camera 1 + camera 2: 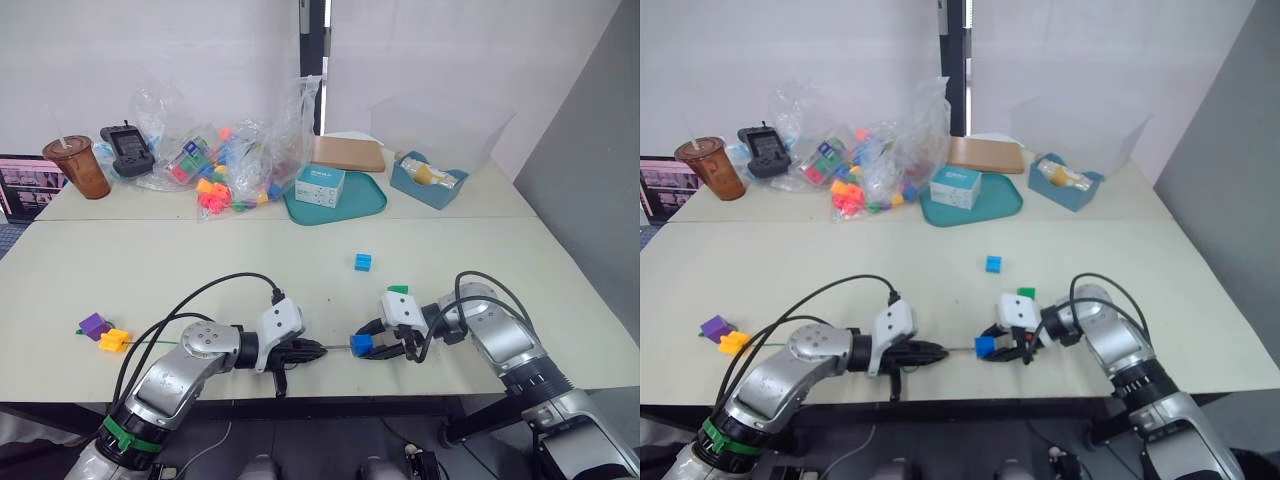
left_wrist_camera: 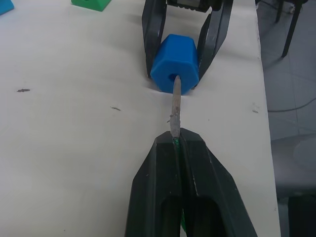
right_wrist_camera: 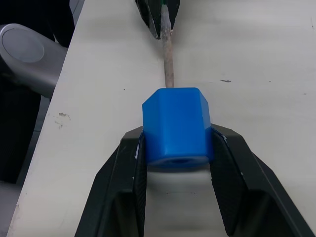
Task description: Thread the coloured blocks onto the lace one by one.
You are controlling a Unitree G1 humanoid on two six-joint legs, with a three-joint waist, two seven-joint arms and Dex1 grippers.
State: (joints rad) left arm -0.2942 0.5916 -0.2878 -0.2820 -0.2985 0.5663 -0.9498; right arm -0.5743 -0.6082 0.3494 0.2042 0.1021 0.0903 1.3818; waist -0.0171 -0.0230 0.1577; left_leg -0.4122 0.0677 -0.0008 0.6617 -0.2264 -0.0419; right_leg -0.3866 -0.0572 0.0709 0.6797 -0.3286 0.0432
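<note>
The left hand (image 2: 178,148) is pressed together on the lace (image 2: 176,106), pinching it just behind the stiff grey tip, which points straight ahead of the fingers. The tip's end sits in the hole of the dark blue block (image 2: 175,64); how far in it reaches is hard to tell. The right hand (image 3: 177,153) faces the left one and clamps that block between its two fingers, low over the counter (image 1: 300,270). Just beyond the right hand lies the green block (image 1: 398,290), and farther out from it the light blue block (image 1: 363,262). Out to the left hand's outer side, well apart, the purple block (image 1: 94,325) and the orange-yellow block (image 1: 114,340) sit touching, with the green cord trailing toward them.
</note>
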